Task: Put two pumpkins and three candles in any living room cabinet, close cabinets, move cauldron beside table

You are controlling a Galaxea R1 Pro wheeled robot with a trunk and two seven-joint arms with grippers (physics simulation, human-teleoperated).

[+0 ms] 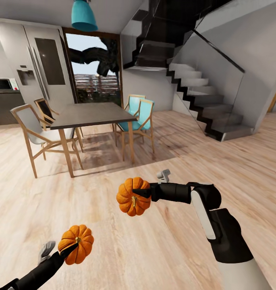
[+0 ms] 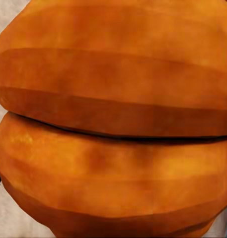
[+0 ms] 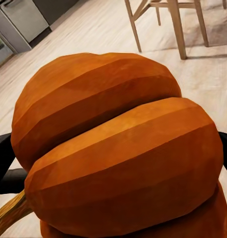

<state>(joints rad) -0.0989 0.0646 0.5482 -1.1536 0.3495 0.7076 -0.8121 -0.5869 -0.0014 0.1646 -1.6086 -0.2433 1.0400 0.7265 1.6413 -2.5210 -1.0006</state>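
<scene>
Head view
Left hand (image 1: 69, 253): low at the left, clenched on a pumpkin (image 1: 76, 244) held above the wooden floor (image 1: 162, 249).
Right hand (image 1: 142, 193): reaching in from the right on its black and white arm (image 1: 210, 217), clenched on a second pumpkin (image 1: 133, 196), one dark finger (image 1: 141, 193) lying across the pumpkin's front.
The two pumpkins: apart from each other, the right one higher in the picture.
Room: a dining table (image 1: 91, 114) with wooden chairs (image 1: 33, 131) stands further off; two chairs have teal seats (image 1: 138, 114). A staircase (image 1: 202, 104) rises at the right, a refrigerator (image 1: 37, 64) stands at the back left, and a teal lamp (image 1: 84, 16) hangs above.

Left wrist view
Pumpkin (image 2: 113, 124): orange ribs right up against the camera; pale floor (image 2: 14, 218) shows at one corner.

Right wrist view
Pumpkin (image 3: 120, 158): close up, its brown stem (image 3: 9, 210) poking out at one edge.
Fingers (image 3: 6, 163): dark tips press against both sides.
Behind: wooden legs (image 3: 178, 29) on the floor.
</scene>
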